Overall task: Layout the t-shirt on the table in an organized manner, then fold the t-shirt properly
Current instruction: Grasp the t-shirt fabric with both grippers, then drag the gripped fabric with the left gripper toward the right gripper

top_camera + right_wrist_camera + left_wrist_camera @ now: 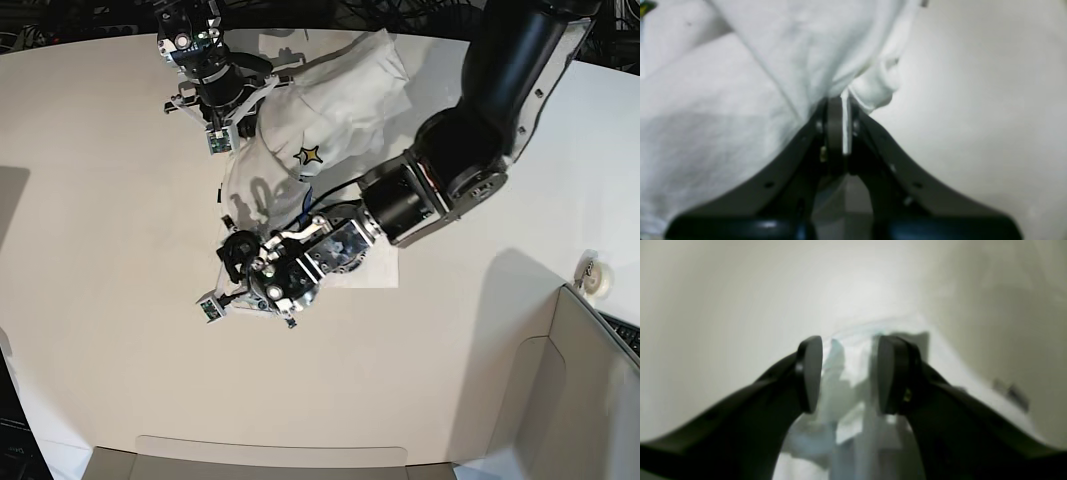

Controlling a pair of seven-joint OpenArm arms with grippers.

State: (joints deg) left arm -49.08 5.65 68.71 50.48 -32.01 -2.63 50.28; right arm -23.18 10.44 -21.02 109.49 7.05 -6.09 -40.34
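The white t-shirt [340,100] lies crumpled on the table [100,300] at the far middle, a star of its print [307,155] facing up. My right gripper [841,126] is shut on a thin edge of the t-shirt [740,100], and in the base view this right gripper [250,112] sits at the shirt's far left end. My left gripper [848,373] is open, with blurred pale cloth of the t-shirt [846,386] showing between and below its fingers [810,373]. In the base view the left gripper [236,256] hovers at the shirt's near left end.
A grey-beige box panel [590,400] stands at the near right corner, with a small white roll [590,272] beside it. Another beige panel [270,465] runs along the near edge. The thick left arm [480,130] crosses over the table's right half.
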